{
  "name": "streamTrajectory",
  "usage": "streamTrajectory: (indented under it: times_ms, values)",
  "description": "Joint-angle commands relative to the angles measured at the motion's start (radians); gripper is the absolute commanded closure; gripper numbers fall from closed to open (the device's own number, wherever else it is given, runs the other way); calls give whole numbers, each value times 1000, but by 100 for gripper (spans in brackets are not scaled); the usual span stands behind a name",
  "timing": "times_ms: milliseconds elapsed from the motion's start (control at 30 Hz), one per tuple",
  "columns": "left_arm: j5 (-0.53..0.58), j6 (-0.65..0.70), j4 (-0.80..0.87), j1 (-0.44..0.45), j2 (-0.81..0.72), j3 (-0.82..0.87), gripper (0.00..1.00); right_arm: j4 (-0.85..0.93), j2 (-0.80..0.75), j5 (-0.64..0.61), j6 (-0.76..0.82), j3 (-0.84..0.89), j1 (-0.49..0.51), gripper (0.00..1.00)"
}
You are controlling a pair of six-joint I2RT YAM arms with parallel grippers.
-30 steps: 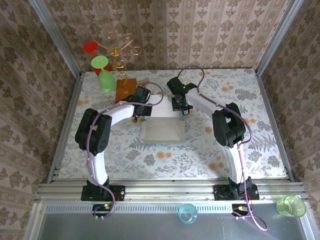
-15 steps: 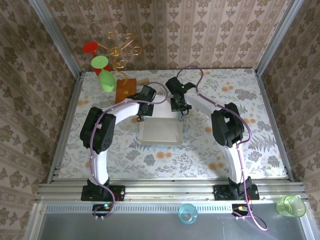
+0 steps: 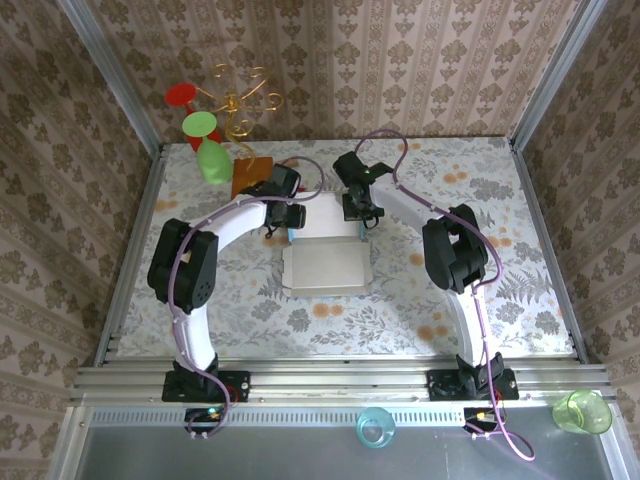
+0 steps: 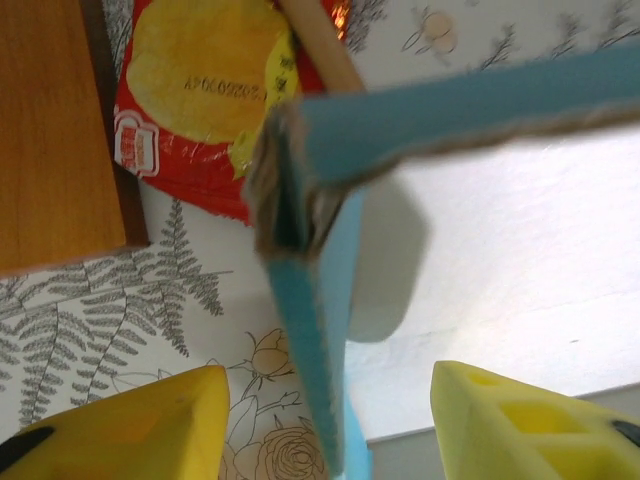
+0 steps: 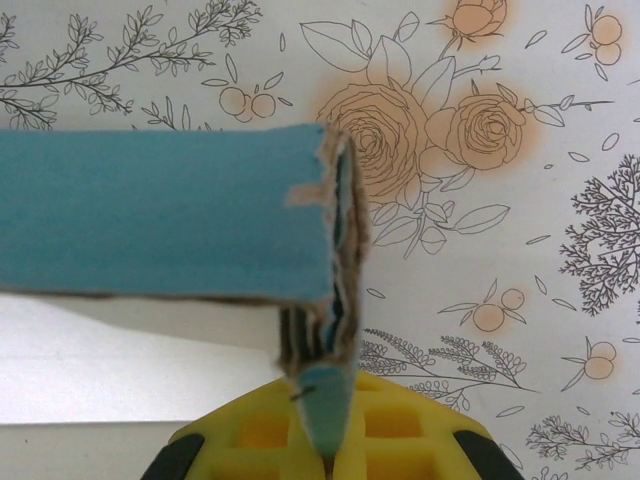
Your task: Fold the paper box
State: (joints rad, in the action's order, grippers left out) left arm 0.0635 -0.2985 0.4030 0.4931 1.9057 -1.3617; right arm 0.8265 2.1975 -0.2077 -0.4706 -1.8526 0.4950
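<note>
- The paper box [image 3: 325,268] sits mid-bench [image 3: 520,260], white floor up and blue walls raised (already a shallow tray, by the look of it).
- At the box's far-left corner the left gripper [image 4: 325,425] is released. Its yellow fingers stand wide either side of the left wall, not touching it.
- Against half a second ago, the left arm's elbow has swung back out to the left of the box.
- That corner holds its shape unaided, so I judge the far-left fold done.
- At the box's far-right corner the right gripper [image 5: 325,440] is clenched on the layered cardboard edge, so that fold is probably the one in hand.
- On the box's near side, well apart, a teal cup [image 3: 375,428] and a green cup [image 3: 583,411] stand on the ledge (no bother to anyone).
- Just beyond the far-left corner lies a red-and-yellow snack packet [image 4: 190,90], close enough to foul a low left-arm move.
- Left of the packet lies a wooden board [image 3: 250,178].
- Well beyond the box stands a gold rack [image 3: 235,100] with red and green goblets.
</note>
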Motion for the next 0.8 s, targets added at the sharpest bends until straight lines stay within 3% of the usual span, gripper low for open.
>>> streamTrajectory:
  times_ms: [0, 300, 567, 767]
  values:
    - [-121, 35, -24, -19, -23, 10, 44, 53, 43, 15, 13, -41, -2, 100]
    - [-35, 55, 31, -20, 22, -19, 65, 69, 56, 22, 7, -66, -4, 100]
    - [122, 52, 92, -6, 81, -82, 99, 77, 62, 27, 2, -66, -5, 100]
    - [226, 29, 191, 20, 130, -148, 100, 86, 59, 19, -3, -68, -4, 100]
